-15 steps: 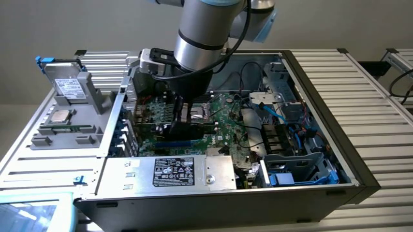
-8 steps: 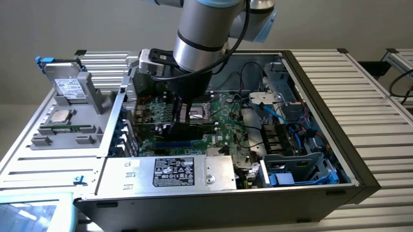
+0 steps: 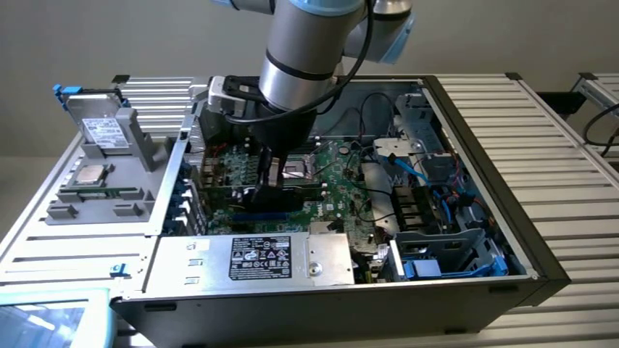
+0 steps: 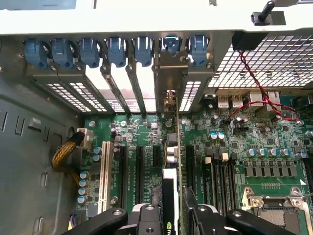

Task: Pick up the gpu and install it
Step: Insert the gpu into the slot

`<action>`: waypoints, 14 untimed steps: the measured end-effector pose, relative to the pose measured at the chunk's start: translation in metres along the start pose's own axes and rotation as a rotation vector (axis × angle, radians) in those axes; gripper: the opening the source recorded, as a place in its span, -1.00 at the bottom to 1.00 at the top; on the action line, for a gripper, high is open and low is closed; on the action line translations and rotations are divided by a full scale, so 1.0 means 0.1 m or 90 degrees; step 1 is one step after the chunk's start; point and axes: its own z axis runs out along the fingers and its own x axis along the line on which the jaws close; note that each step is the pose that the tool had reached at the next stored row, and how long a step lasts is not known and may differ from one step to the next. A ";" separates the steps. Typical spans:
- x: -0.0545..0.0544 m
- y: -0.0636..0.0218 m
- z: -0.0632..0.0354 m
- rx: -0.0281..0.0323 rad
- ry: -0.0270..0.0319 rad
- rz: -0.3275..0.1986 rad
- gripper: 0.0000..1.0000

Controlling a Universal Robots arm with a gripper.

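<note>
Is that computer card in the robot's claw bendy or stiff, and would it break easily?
Probably stiff: the gpu stands straight on edge in the gripper, with no sag. Likely fragile too: small parts stick out of its bare board. Its metal bracket hints at some weight for its size.

Power supply (image 3: 179, 270): black label (image 3: 259, 259) with rows of white print and a line of small certification-type signs. No word or number resolves.
White sticker (image 3: 196, 245) on the same housing: print illegible.
Hard drive (image 3: 104, 132): pale label with lines of print, unreadable.
Motherboard (image 4: 274, 147): white silkscreen marks beside components and slots, too small to read.
gpu (image 4: 169, 205): small green logo mark on its black edge, cut off, brand not legible.
</note>
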 end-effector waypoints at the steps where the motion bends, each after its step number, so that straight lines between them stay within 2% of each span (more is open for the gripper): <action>1: 0.00 0.001 0.001 -0.0006 0.0000 0.000 -0.44; 10: 0.00 0.007 0.018 -0.0063 -0.0002 0.001 -0.44; 14: 0.00 0.006 0.021 -0.0074 -0.0005 0.001 -0.44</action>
